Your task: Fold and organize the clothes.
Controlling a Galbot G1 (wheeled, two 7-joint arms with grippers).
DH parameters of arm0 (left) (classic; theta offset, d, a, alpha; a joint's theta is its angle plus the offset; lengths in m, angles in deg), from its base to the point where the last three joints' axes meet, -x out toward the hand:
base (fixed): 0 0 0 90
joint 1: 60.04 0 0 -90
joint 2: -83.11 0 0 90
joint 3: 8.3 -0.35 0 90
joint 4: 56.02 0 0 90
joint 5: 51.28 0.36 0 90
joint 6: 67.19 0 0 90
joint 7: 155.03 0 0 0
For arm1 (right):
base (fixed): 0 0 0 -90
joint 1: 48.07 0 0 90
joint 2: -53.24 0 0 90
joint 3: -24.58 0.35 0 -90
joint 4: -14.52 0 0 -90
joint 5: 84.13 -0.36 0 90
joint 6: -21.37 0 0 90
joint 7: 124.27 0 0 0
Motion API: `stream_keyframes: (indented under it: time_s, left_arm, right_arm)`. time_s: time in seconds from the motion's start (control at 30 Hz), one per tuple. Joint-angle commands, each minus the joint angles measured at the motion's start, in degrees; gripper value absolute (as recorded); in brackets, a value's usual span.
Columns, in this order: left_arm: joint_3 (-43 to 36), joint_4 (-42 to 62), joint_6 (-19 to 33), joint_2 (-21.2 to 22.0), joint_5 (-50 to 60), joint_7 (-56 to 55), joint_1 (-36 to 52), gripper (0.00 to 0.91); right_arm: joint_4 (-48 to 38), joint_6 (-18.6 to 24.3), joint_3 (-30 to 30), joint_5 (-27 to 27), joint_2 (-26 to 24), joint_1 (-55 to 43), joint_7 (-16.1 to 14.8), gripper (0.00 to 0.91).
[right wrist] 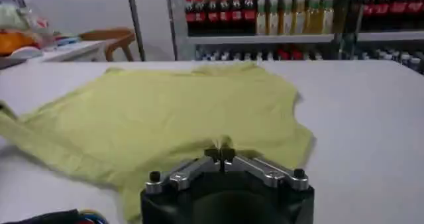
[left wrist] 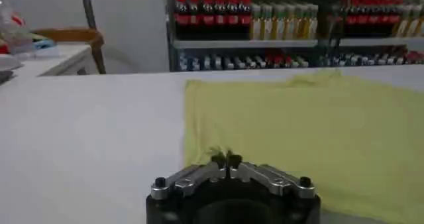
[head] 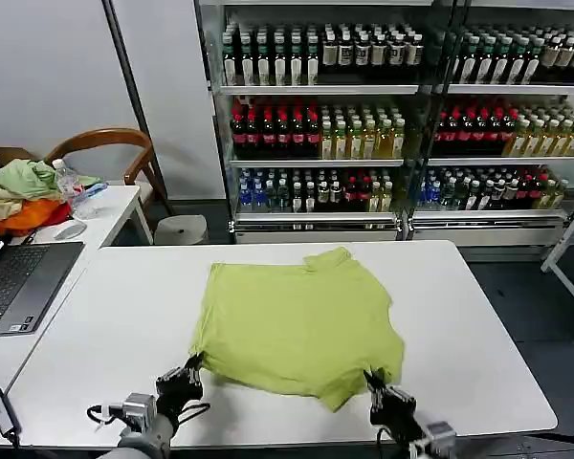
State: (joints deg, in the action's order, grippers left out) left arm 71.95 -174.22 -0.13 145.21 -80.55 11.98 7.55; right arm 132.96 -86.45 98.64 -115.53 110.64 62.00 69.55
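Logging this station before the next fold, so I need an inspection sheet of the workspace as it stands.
Surface: white table, bare around the shirt.
Job's things: lime T-shirt spread flat, near edge rumpled.
Clutter: laptop and garment heap on the side desk.
Grippers: left gripper shut on the shirt's near left corner; right gripper shut on its near right corner.
Cables: black cable at the table's near left edge.
Surroundings: drink shelves, wooden chair.
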Motion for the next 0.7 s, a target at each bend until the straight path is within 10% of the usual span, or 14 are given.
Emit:
stream_keyframes:
  time_s: [0.03,0.7]
  left_arm:
    - [-2.27,9.37,1.50,0.40,-3.40,3.59,11.47,0.040]
    - [-4.30,15.25,2.14,1.27,-4.01,4.53,15.97,0.040]
  right_arm:
    - [-6.61,-2.74,-0.16,-3.01,0.20,-11.23,-0.43,0.000]
    - [-11.13,-2.38,0.21,-2.99,2.40,-12.12,-1.08,0.000]
